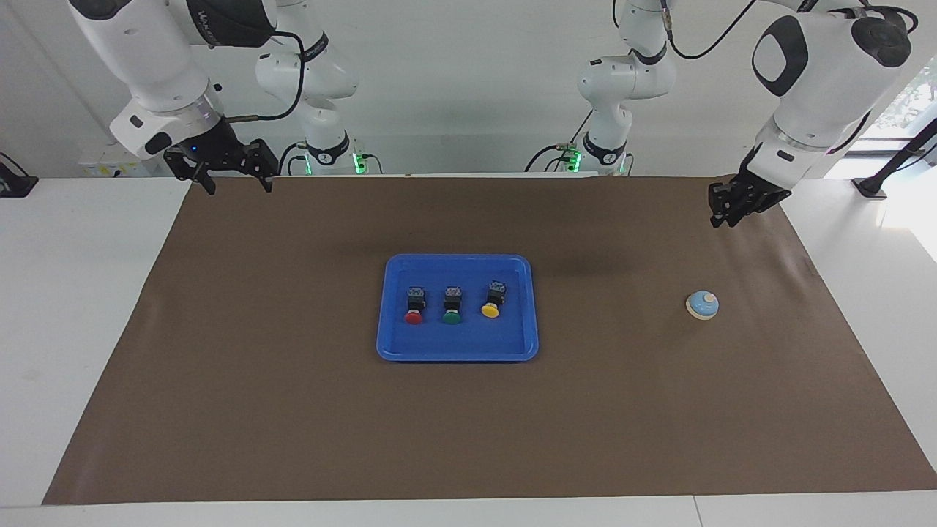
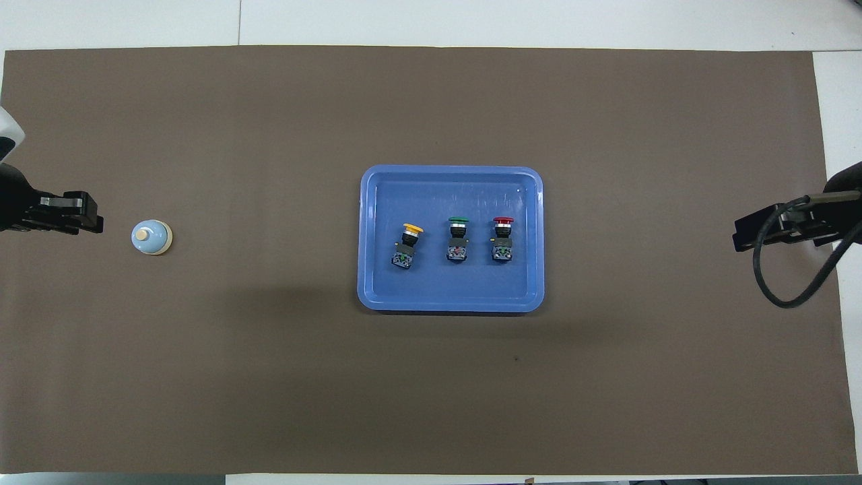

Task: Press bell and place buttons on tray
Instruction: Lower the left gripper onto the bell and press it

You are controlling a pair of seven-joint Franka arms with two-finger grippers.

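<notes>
Three buttons (image 1: 452, 305) already lie on the tray (image 1: 457, 353) mid-worktop. Step in hand: bell (image 1: 702, 304) (unpressed, I judge). My left gripper (image 1: 727, 213), jaws drawn together, needs lowering onto its knob. Right gripper (image 1: 233, 181) waits, jaws apart.

Right arm, dark upper-arm band (image 1: 219, 18): white lettering, partly visible and slanted, not legible
Right arm base collar (image 1: 327, 155): small white mark on a black ring, not legible
Left arm base collar (image 1: 602, 155): small white mark on a black ring, not legible
Button bodies (image 2: 456, 252): small coloured markings on the end faces, too small to read
Tray (image 2: 377, 296): no text
Bell (image 2: 151, 237): no text
</notes>
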